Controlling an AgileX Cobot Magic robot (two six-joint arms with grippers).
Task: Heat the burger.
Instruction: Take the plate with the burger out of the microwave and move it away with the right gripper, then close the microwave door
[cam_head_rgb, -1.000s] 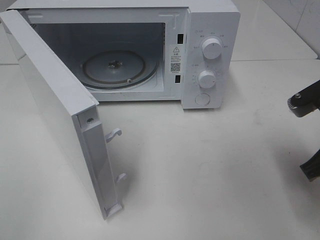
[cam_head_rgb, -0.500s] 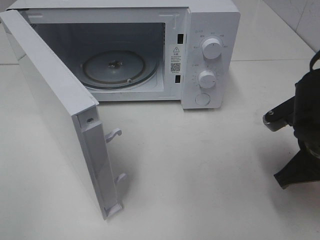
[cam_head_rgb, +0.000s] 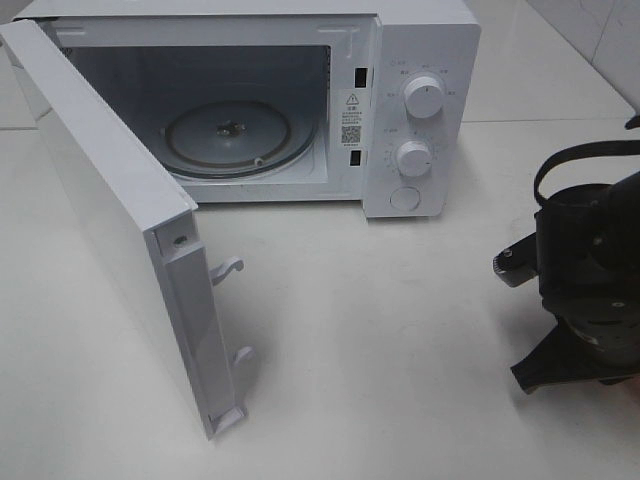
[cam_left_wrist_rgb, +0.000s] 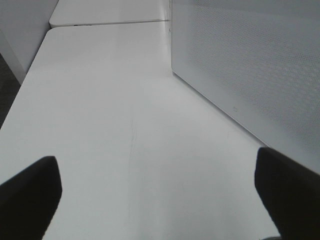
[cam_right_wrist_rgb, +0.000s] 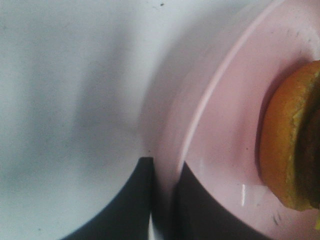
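Bright, even overhead light washes the white desk (cam_head_rgb: 400, 350) pale, with soft shadows by the microwave door (cam_head_rgb: 120, 220). The right wrist view is close and blurred; the burger (cam_right_wrist_rgb: 287, 145) is out of focus.

At the right edge of the overhead frame, the matte black right arm's wrist (cam_head_rgb: 590, 270) was a bulky, rounded housing with a looping black cable (cam_head_rgb: 575, 157) above and a flat, wedge-shaped black bracket (cam_head_rgb: 560, 365) below.

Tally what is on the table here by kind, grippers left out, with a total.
Microwave: 1
Round control knobs on its panel: 2
Glass turntable inside it: 1
Pink plate: 1
Burger: 1
Total: 6
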